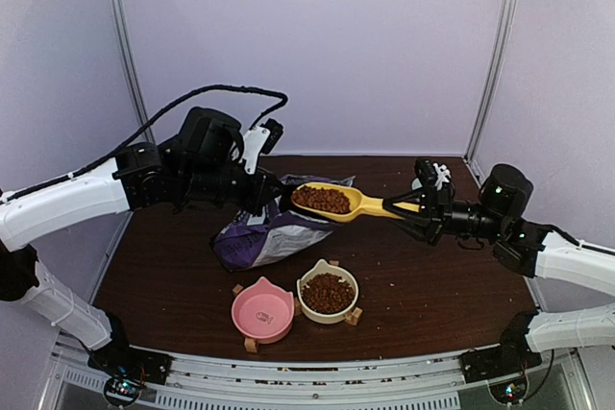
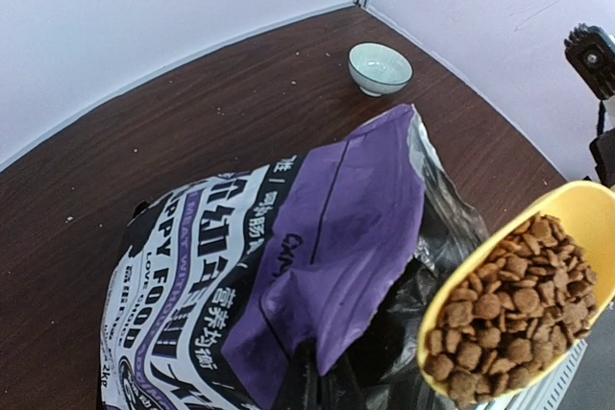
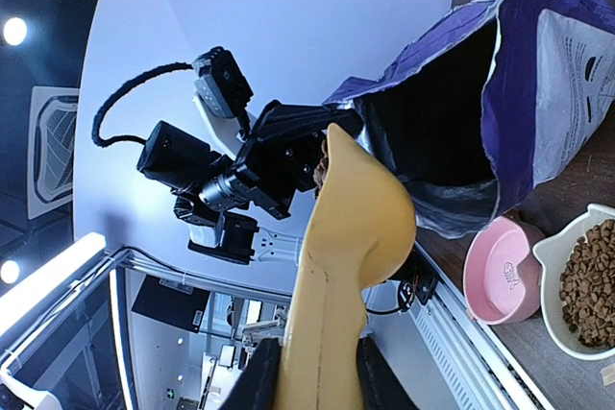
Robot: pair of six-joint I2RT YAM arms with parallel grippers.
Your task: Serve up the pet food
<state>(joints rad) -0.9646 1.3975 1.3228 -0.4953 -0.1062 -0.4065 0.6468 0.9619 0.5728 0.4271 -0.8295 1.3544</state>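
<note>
The pet food [image 1: 322,200] fills a yellow scoop [image 1: 360,204] held level above the open purple bag [image 1: 264,237]. My right gripper [image 1: 420,206] is shut on the scoop's handle. The right wrist view shows the scoop's underside [image 3: 351,228] between that gripper's jaws [image 3: 312,381]. More pet food [image 1: 328,292] fills the cream cat-shaped bowl [image 1: 306,306]. A pink cat-shaped bowl [image 1: 261,310] beside it is empty. My left gripper [image 2: 322,381] is shut on the bag's rim [image 2: 327,237] and holds its mouth open. The heaped scoop [image 2: 509,309] shows at the right of the left wrist view.
A small pale-green bowl [image 2: 380,67] stands at the table's back right corner. The two cat bowls sit near the front edge on small wooden feet, in front of the bag. Walls close the table at the back and both sides.
</note>
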